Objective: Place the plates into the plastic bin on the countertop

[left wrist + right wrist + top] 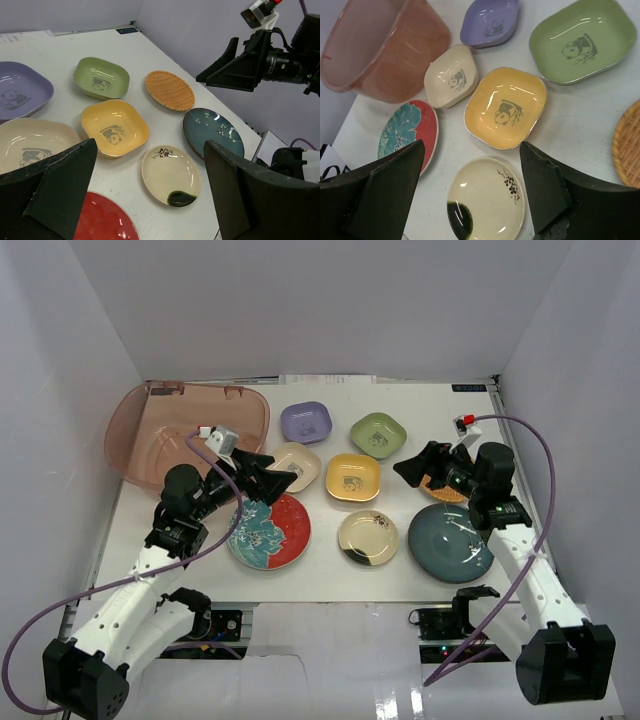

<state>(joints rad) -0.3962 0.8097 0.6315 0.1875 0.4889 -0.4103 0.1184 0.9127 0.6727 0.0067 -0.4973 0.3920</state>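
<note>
The plastic bin [185, 435] stands at the far left and looks empty; it also shows in the right wrist view [380, 45]. All plates lie on the countertop [330, 575]: purple [305, 422], green [378, 434], cream [296, 465], yellow [353, 477], red-and-teal [270, 532], gold [368, 537], dark teal [450, 542]. The orange woven plate [170, 90] lies mostly under my right gripper. My left gripper [285, 482] is open and empty, hovering over the cream and red-and-teal plates. My right gripper [405, 472] is open and empty, above the table right of the yellow plate.
White walls close in the table on the left, back and right. The arm bases and cables sit at the near edge. A purple cable [530, 455] loops to the right of the right arm.
</note>
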